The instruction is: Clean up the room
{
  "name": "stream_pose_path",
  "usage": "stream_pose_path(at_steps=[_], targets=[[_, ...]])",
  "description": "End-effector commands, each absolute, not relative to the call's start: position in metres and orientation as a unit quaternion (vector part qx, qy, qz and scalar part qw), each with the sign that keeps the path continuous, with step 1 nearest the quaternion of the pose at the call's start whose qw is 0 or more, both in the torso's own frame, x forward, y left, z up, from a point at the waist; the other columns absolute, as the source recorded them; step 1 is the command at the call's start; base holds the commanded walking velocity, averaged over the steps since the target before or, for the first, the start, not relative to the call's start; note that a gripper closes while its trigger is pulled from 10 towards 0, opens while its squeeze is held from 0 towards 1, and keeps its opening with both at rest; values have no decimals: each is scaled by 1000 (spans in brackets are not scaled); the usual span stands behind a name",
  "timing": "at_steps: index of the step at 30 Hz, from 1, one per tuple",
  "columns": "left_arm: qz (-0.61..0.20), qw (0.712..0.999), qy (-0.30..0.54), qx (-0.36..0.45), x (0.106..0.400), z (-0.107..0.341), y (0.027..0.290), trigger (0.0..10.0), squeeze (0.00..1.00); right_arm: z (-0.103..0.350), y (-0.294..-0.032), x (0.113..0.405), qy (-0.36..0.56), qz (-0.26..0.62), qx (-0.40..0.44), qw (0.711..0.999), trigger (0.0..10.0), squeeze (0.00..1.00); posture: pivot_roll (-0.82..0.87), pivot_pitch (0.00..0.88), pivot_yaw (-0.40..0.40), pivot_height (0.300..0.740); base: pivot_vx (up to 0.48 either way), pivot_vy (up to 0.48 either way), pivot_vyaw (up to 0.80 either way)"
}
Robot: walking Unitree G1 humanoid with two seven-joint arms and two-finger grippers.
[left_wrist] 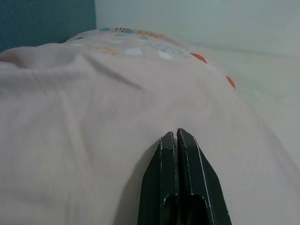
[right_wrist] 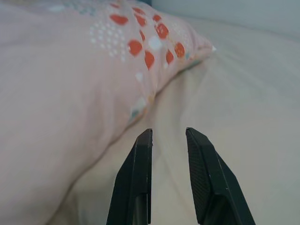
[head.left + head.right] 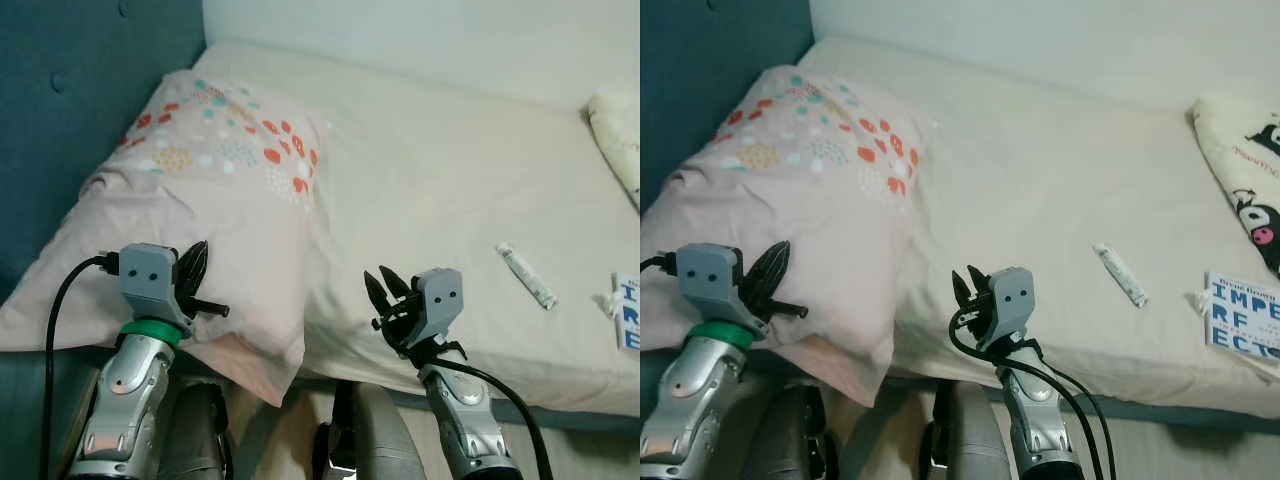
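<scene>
The pink pillow [image 3: 200,200] lies at the head of the bed [image 3: 430,180], its near corner overhanging the bed's front edge. My left gripper [image 3: 195,270] hovers over that corner, jaws pressed closed on nothing; my right gripper [image 3: 385,290] waits beside the pillow's inner edge, jaws parted. It looks soft, light and floppy, so I'd pinch a corner. Beyond the pillow's inner edge the mattress offers open room.

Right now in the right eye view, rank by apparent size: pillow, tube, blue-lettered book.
1. Pillow, by far the largest.
2. Blue-lettered book, cut off by the frame edge, so its full size is unsure.
3. Tube, smallest.
</scene>
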State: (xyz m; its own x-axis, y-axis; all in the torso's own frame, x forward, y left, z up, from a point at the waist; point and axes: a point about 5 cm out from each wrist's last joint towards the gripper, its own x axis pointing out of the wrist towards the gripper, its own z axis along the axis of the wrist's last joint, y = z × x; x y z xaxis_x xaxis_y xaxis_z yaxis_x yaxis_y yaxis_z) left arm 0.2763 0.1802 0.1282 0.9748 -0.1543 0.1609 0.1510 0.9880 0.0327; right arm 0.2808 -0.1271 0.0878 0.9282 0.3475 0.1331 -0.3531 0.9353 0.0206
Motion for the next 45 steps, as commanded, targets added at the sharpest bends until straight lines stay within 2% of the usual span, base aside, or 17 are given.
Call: stream_pose_path(at_steps=[1,16,25,30,37,40,41,43,44,45], targets=[[-79,995,-67,11,275,120,175,10000,0,81,-133,278,-53,167,19,984,10000,0,98,101,-115,672,0,0,0],[-85,994,-61,25,275,112,162,10000,0,75,-133,278,-49,162,19,985,10000,0,99,91,-109,717,0,0,0],[-129,990,-12,51,266,88,161,10000,0,62,-134,271,-27,153,27,987,10000,0,96,77,-92,740,0,0,0],[-144,987,31,59,255,66,167,10000,0,42,-141,259,8,140,28,990,10000,0,92,63,-74,740,0,0,0],[-167,984,48,46,247,54,163,10000,0,17,-142,251,79,151,44,984,10000,0,90,54,-67,740,0,0,0],[-234,965,111,47,231,29,155,10000,0,-9,-141,241,171,168,64,969,10000,0,86,44,-61,740,0,0,0],[-234,965,111,47,231,29,155,10000,0,-9,-141,241,171,168,64,969,10000,0,86,44,-61,740,0,0,0],[-327,915,221,78,208,-2,148,10000,0,-36,-138,229,281,188,43,940,10000,0,79,37,-58,740,0,0,0],[-327,915,221,78,208,-2,148,10000,0,-36,-138,229,281,188,43,940,10000,0,79,37,-58,740,0,0,0],[-355,894,255,98,200,-12,148,10000,0,-44,-137,224,317,200,28,927,10000,0,79,36,-57,740,0,0,0]])
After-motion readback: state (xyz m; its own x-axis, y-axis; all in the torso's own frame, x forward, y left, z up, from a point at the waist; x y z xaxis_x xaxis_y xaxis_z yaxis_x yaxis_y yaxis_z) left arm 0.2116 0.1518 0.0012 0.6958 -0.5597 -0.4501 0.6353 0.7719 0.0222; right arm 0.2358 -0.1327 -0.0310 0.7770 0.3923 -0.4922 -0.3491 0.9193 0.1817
